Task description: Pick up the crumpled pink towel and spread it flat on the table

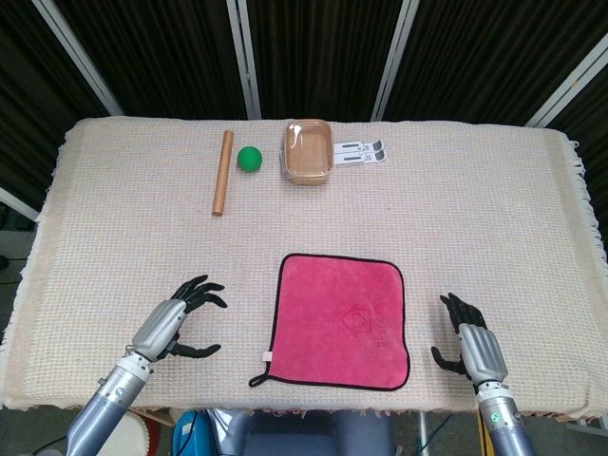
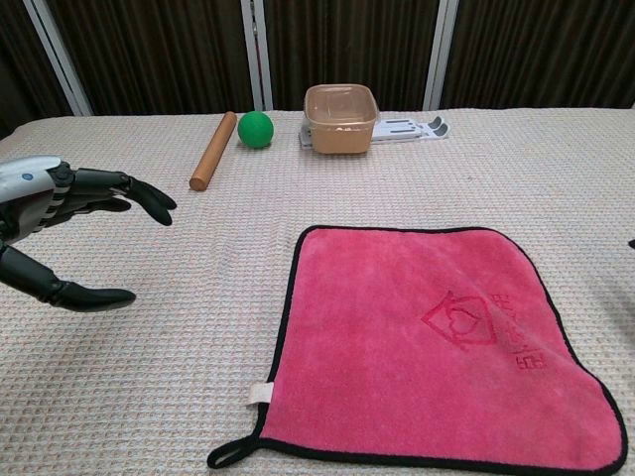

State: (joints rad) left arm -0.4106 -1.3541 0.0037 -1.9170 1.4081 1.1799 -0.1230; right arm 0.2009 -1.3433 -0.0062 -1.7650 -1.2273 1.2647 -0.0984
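The pink towel (image 1: 338, 321) is lying flat at the lower centre of the worktop (image 1: 475, 218). The left hand (image 1: 174, 323) is hovering lower left, fingers spread, holding nothing; the right hand (image 1: 472, 346) is sitting lower right, likewise spread and apart from the towel.

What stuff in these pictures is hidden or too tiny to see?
- Right hand: in the chest view almost all cut off by the right edge.
- Left hand: in the chest view its back part is cut off by the left edge.
- Towel emblem: lettering too small to read in either view.
- Tub: what is inside cannot be made out.
- White thing behind the tub: too small to identify.
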